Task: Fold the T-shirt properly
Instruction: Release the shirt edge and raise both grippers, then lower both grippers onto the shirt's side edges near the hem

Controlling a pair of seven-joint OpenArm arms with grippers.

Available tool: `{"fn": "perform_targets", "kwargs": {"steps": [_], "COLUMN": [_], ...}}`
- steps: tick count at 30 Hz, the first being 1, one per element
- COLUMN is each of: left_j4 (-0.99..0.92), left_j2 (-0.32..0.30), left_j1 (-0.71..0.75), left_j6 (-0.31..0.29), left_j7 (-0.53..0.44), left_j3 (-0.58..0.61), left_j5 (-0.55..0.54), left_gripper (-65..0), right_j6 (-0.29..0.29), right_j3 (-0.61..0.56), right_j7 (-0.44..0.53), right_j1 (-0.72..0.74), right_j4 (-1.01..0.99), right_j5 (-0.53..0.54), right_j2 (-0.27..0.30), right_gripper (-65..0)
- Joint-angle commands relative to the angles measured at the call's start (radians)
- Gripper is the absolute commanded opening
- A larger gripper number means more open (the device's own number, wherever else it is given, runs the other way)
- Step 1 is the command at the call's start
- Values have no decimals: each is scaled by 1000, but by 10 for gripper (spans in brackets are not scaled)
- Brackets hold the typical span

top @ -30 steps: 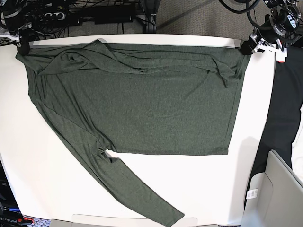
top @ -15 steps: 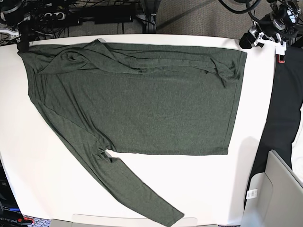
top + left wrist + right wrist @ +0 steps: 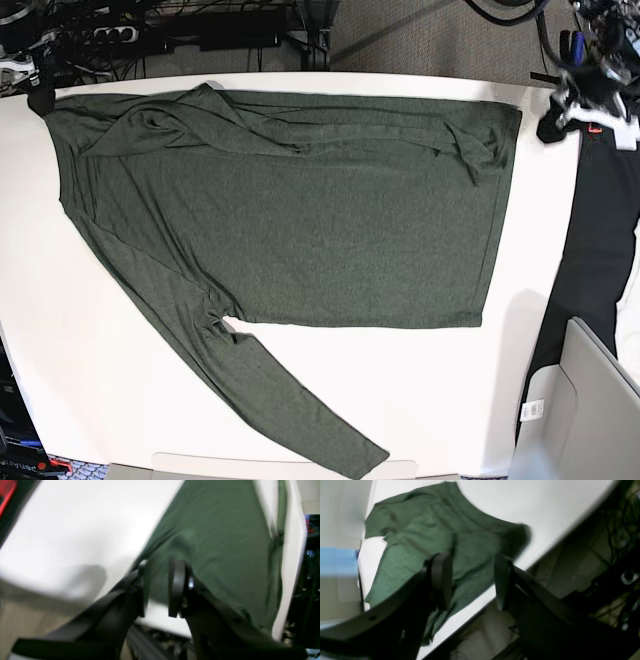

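Observation:
The dark olive T-shirt (image 3: 300, 220) lies spread flat on the white table (image 3: 60, 330). One long sleeve (image 3: 270, 390) runs toward the front edge, and the other is folded along the far edge (image 3: 300, 125). My left gripper (image 3: 552, 125) hovers just off the shirt's far right corner. In the left wrist view this gripper (image 3: 158, 590) is open and empty above the shirt (image 3: 220, 542). My right gripper (image 3: 40, 98) sits at the far left corner. In the right wrist view it (image 3: 472, 580) is open, with the shirt (image 3: 425, 537) below and nothing between the fingers.
A black strip (image 3: 600, 250) runs down the table's right side. A grey bin (image 3: 590, 400) stands at the lower right with a white tag (image 3: 533, 408) beside it. Cables and a power strip (image 3: 200, 35) lie behind the far edge.
Both grippers have opened and let go of the shirt's far corners. The left one has drawn off to the right, the right one up and left. The shirt now rests flat.

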Motion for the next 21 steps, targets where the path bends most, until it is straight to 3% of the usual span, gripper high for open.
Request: {"fn": "perform_targets", "kwargs": {"steps": [1,6,13,21], "left_j4": [16,13,10,-146], "left_j2": [-16,-18,-27,-28], "left_j1": [-21,-183,-340,-493], "left_j6": [10,10,14,14], "left_j7": [26,57,57,-8], "left_j3": [-4,52,261,438], "left_j5": [-34,-25,112,234], "left_gripper": [-515,-514,-514,-514], "right_j6": [7,7,7,7], "right_j3": [32,124,127,-8], "right_j7": [9,12,12,12], "right_j1": [-21,-21,63,236], "right_j4": [43,161,169,131], "right_j5": [27,9,-85,-250], "right_j2": [13,27,131,193], "right_gripper": [-402,-402,-402,-402]}}
